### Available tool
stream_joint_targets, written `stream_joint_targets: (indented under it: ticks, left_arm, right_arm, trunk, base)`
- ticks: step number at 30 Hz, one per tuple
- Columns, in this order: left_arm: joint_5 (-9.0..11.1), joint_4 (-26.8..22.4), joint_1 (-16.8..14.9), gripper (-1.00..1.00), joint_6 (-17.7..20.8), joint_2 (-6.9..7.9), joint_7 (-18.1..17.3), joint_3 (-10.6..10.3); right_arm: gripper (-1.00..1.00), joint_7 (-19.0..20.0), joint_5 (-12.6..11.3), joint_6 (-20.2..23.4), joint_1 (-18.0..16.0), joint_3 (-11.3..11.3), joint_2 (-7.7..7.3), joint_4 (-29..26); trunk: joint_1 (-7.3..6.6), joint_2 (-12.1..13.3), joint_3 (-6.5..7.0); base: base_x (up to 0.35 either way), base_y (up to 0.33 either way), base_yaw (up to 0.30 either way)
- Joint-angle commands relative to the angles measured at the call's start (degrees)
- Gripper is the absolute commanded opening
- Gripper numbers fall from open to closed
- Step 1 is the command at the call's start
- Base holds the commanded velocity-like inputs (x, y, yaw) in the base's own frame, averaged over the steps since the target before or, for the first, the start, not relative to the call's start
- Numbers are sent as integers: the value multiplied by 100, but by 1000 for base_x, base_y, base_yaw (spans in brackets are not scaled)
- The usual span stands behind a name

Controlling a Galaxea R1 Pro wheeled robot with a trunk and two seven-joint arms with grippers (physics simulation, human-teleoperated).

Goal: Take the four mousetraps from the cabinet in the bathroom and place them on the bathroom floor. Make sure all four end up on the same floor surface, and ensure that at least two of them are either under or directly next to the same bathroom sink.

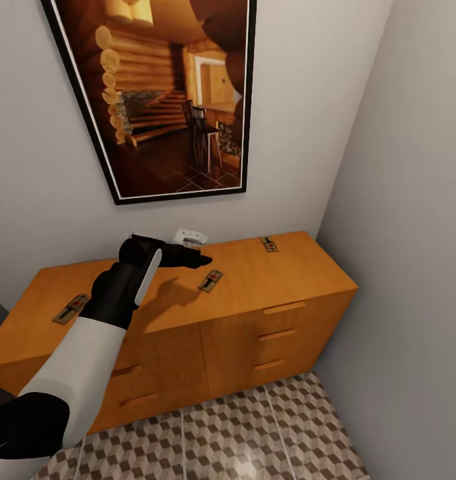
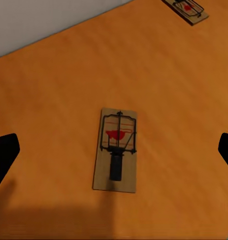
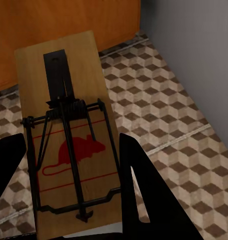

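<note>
Black fingers of the left gripper point(image 2: 114, 155) stand wide apart above a mousetrap point(image 2: 116, 149) lying flat on the cabinet point(image 1: 268, 280) top, with nothing held. The right gripper point(image 3: 69, 170) seems to be clamped on another trap point(image 3: 69, 125), held above the bathroom floor point(image 3: 179, 115) near the cabinet's front; two more traps point(image 1: 270, 245) lie on the cabinet top

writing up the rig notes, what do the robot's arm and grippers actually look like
The left arm has a smooth white forearm shell between black joint sections, with a thin white stripe near the wrist. Its left gripper is matte black. In the wrist views, each gripper's fingers are black and tapered. No cables or markings visible.
</note>
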Motion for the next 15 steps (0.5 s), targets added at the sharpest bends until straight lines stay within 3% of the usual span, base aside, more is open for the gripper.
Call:
stream_joint_targets:
  ticks: [1,15]
  left_arm:
    - [-2,-3,29,100,25,-1,-10,1]
    - [-3,114,124,100,14,-2,-10,1]
  right_arm:
    - [-100,31,-63,-12,-3,41,-1,2]
    - [-100,31,-63,-12,-3,41,-1,2]
  trunk:
    - [1,-4,-6]
    - [1,-4,-6]
  base:
    - [0,0,0]
    - [0,0,0]
